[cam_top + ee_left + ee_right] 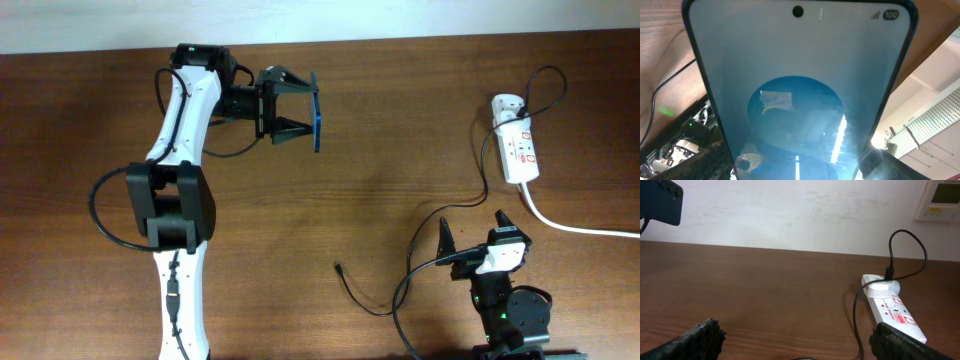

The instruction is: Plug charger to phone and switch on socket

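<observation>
The left gripper (303, 108), upper centre, clamps the phone (316, 110) edge-on above the table. The right gripper (474, 232), lower right, gapes empty. The charger (341, 268) ends left of it, and the socket (519, 150) lies above.

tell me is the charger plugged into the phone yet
Not plugged in: the charger's tip lies loose on the table, apart from the phone held in the left tool.
</observation>
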